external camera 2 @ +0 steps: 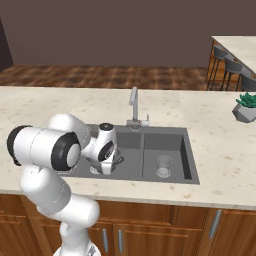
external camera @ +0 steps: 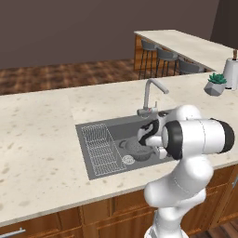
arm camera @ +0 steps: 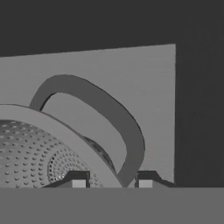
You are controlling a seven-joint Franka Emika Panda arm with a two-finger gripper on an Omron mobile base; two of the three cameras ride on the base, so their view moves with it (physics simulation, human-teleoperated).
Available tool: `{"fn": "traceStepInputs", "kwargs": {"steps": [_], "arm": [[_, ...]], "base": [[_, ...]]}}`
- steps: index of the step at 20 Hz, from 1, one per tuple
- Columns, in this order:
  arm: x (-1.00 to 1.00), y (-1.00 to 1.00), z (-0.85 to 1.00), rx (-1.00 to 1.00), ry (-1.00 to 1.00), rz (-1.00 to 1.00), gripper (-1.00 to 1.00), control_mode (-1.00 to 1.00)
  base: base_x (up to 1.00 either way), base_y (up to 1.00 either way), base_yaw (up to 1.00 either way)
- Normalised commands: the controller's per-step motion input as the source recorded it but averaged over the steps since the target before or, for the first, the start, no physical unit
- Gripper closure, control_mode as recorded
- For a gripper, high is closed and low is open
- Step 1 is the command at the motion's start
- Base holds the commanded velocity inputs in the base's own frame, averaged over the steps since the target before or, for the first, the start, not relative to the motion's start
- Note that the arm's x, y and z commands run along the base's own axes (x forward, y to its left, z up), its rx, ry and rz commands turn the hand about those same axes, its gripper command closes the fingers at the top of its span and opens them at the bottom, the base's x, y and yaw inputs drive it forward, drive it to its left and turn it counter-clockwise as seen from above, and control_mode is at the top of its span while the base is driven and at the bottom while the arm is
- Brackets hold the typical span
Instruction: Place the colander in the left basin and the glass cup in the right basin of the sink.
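Observation:
The colander (external camera: pixel 138 150), a grey mesh bowl, sits low inside the left basin (external camera: pixel 116 134) of the sink, near its round drain (external camera: pixel 128 159). My gripper (external camera: pixel 148 140) reaches down into that basin and is open around the colander's rim beside a loop handle. In the hand view the perforated colander (arm camera: pixel 35 151) fills the lower left, and the gripper (arm camera: pixel 112 183) has one fingertip on each side of the rim. The glass cup (external camera 2: pixel 163 166) stands upright in the right basin (external camera 2: pixel 170 142), apart from the gripper (external camera 2: pixel 107 162). Whether the colander touches the basin floor I cannot tell.
A wire rack (external camera: pixel 103 149) lies in the left part of the wide basin. The curved steel faucet (external camera: pixel 151 93) rises behind the divider. A potted plant (external camera: pixel 215 84) and a white paper roll (external camera: pixel 231 72) stand on the counter at far right.

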Motion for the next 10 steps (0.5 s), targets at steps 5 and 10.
{"fn": "traceStepInputs", "kwargs": {"steps": [5,10], "arm": [[0.35,0.0,-0.01,0.0,0.01,0.06,1.0,-1.0],[0.32,0.0,0.0,-0.01,0.02,0.01,1.0,-1.0]], "base": [[0.0,0.0,0.0],[0.0,0.0,0.0]]}}
